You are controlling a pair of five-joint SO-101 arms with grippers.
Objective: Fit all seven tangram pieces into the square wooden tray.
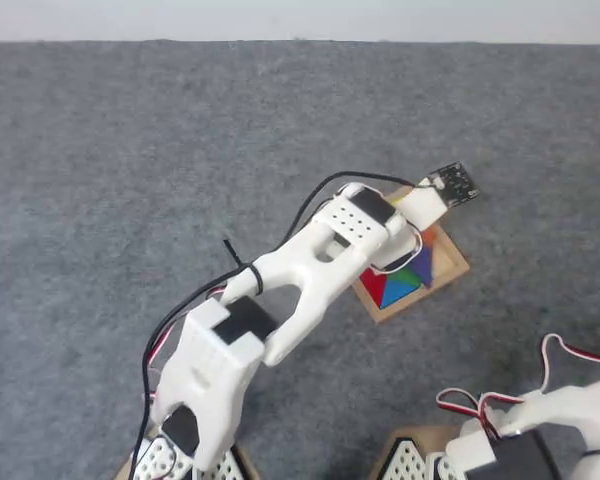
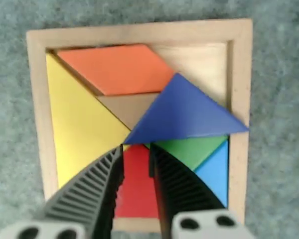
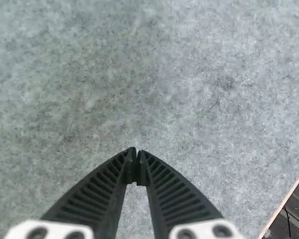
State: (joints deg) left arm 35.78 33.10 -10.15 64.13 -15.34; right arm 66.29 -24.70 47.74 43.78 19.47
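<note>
The square wooden tray point(image 2: 139, 31) holds a yellow triangle point(image 2: 74, 129), an orange parallelogram point(image 2: 114, 67), a brown triangle point(image 2: 127, 107), a green triangle point(image 2: 189, 149), a light blue triangle point(image 2: 214, 172) and a red piece point(image 2: 134, 189). A dark blue triangle point(image 2: 184, 112) lies askew on top, one corner resting over the tray's rim. Bare wood shows in the corner beside it. My left gripper point(image 2: 135, 149) hovers above the red piece, narrowly open and holding nothing. In the high view the left arm point(image 1: 330, 260) covers most of the tray point(image 1: 450, 268). My right gripper point(image 3: 136, 160) is shut over bare carpet.
Grey carpet point(image 1: 130, 150) covers the table all around the tray. The right arm point(image 1: 550, 425) sits folded at the near right corner. A wooden edge point(image 3: 288, 200) shows close to the right gripper. Both arm bases stand along the near edge.
</note>
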